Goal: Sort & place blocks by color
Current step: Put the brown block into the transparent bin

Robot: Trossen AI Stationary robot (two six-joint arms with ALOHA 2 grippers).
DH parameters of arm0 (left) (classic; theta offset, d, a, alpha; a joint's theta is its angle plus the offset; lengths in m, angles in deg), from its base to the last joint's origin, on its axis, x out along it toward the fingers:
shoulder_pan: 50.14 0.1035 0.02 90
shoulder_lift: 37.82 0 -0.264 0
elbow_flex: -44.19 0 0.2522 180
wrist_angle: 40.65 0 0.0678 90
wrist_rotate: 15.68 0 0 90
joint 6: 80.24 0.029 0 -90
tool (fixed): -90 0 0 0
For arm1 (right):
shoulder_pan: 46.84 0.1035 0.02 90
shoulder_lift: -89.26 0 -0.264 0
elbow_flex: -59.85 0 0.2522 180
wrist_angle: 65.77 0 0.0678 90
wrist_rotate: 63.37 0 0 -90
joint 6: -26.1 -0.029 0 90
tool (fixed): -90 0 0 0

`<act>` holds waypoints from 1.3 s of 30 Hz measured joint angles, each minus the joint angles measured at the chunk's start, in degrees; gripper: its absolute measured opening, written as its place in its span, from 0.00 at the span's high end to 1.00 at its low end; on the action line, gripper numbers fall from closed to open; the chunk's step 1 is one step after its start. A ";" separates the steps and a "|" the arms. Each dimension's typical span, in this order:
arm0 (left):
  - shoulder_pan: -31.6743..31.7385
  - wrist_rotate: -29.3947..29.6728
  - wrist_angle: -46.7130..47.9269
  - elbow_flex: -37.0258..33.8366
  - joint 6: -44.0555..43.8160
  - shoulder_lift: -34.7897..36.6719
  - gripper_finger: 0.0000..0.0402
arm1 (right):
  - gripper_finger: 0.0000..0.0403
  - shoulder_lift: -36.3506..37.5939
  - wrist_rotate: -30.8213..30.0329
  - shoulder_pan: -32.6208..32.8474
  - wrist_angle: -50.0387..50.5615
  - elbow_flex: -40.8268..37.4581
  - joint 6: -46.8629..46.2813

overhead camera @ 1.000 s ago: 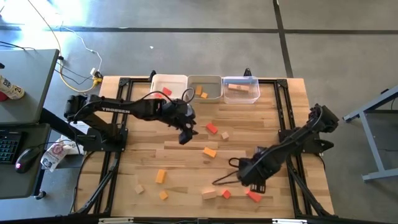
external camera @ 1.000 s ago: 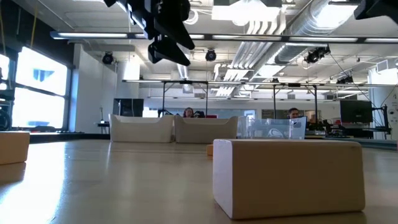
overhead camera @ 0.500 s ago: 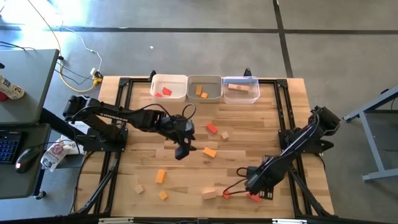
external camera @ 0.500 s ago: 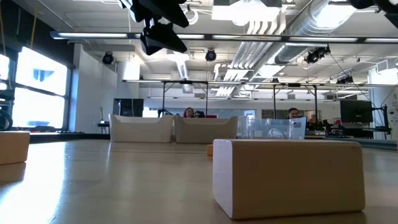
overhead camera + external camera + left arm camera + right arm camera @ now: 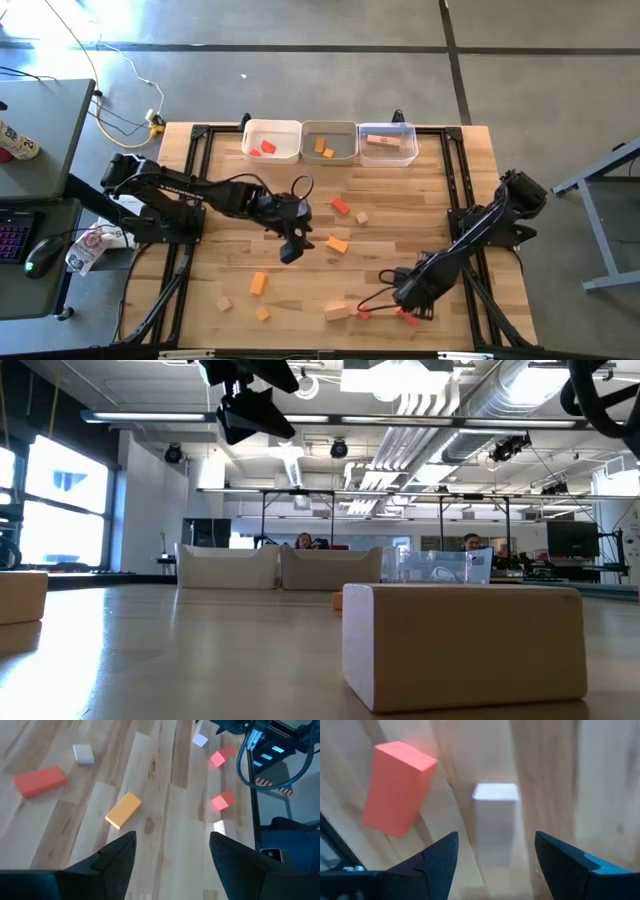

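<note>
Red, orange and pale wooden blocks lie scattered flat on the table. My left gripper [image 5: 290, 250] [image 5: 172, 865] hangs open above the table's middle, near an orange block [image 5: 338, 244] [image 5: 122, 810], a red block [image 5: 40, 780] and a pale cube [image 5: 83, 753]. My right gripper [image 5: 409, 305] [image 5: 495, 870] is open, pointing down near the table's near right. A pale block [image 5: 495, 817] lies between its fingers, apart from them. A red block [image 5: 395, 787] [image 5: 405, 316] lies beside it.
Three bins stand at the far edge: a white bin [image 5: 272, 128] with two red blocks, a grey bin [image 5: 329, 128] with orange blocks, a clear bin [image 5: 387, 130] with a pale block. A red cube [image 5: 363, 312], pale bar [image 5: 336, 313] and orange blocks [image 5: 259, 284] lie near the front.
My left gripper has swung toward the table's near edge, staying open and high. My right gripper has sunk toward the table and shifted a little toward the near edge, coming down over the pale block beside the red block, still open.
</note>
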 joint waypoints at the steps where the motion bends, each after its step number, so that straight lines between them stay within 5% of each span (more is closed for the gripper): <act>1: -0.16 0.01 0.55 0.00 -0.42 0.00 0.41 | 0.38 0.00 0.38 0.00 -1.38 -0.62 0.00; 13: -0.97 2.81 7.84 0.00 -3.07 0.00 0.41 | 0.41 0.00 -1.07 0.00 -5.14 -6.02 -4.53; 21: -1.25 6.55 18.98 0.00 -5.29 0.00 0.41 | 0.75 0.14 -0.38 -0.51 -6.81 -6.74 -5.05; 29: -5.87 12.50 26.03 0.00 -4.06 0.00 0.41 | 0.75 0.04 -2.54 -2.21 -6.76 -5.53 -4.48; 39: -13.10 13.29 28.05 -0.02 -6.95 0.00 0.41 | 0.75 4.99 -15.11 -8.52 -0.98 -1.56 0.43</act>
